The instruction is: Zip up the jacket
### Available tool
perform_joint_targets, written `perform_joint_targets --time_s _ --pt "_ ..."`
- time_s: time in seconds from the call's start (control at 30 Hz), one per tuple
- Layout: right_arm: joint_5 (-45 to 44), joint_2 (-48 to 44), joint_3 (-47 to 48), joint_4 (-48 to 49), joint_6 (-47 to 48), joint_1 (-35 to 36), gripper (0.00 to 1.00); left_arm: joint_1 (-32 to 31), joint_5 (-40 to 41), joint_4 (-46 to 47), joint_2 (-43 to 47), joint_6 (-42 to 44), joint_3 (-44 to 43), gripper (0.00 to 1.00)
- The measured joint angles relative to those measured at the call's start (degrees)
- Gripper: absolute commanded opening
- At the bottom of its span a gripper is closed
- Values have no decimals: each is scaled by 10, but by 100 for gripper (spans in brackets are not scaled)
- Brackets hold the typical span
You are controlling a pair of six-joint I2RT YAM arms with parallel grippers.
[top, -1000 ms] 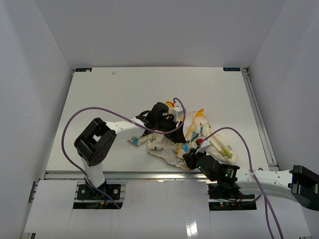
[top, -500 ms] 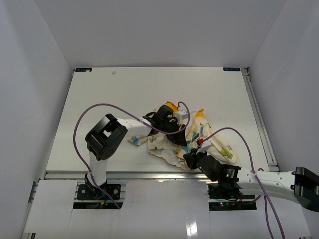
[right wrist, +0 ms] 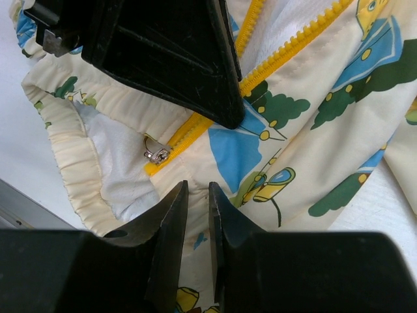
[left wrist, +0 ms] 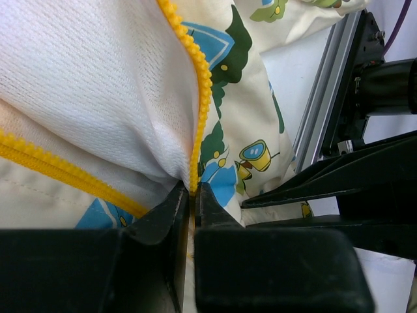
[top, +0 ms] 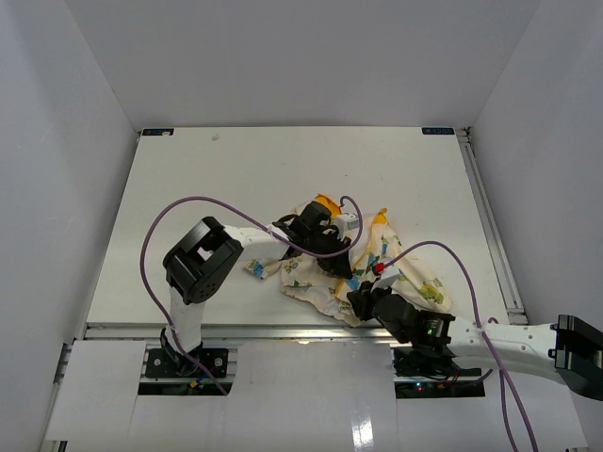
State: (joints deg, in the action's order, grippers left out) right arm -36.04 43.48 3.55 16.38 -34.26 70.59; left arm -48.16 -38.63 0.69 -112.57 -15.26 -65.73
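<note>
The jacket (top: 400,262) lies crumpled on the white table, cream with green, blue and yellow figures. My left gripper (top: 341,267) reaches into its front from the left. In the left wrist view the left gripper (left wrist: 194,190) is shut on the jacket's edge, with the yellow zipper teeth (left wrist: 203,85) running straight into the jaws. My right gripper (top: 359,298) sits at the jacket's near hem. The right gripper (right wrist: 197,190) has its jaws nearly together with a fold of cream fabric between them. The metal zipper slider (right wrist: 155,154) lies just beyond its left finger, at the lower end of the zipper tape (right wrist: 287,53).
An aluminium rail (top: 283,330) runs along the table's near edge, close under the jacket's hem. Purple cables (top: 155,235) loop over both arms. The left gripper's black finger (right wrist: 182,59) hangs just above the slider. White walls enclose the table.
</note>
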Motion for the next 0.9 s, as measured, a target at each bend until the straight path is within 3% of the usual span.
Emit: perform_joint_targets --time_s 0.2,0.4,0.7,0.9 --pt "-18 -1 -1 -16 -18 0 28 0 11 2 14 -10 9 0" --pt "-39 1 -3 -16 -29 0 39 -1 36 10 61 -28 32 0" --pt "-85 30 0 -16 -5 -6 43 -5 138 63 164 -60 113 0" --pt "-75 49 32 -11 25 -69 43 -5 217 124 228 -85 182 0"
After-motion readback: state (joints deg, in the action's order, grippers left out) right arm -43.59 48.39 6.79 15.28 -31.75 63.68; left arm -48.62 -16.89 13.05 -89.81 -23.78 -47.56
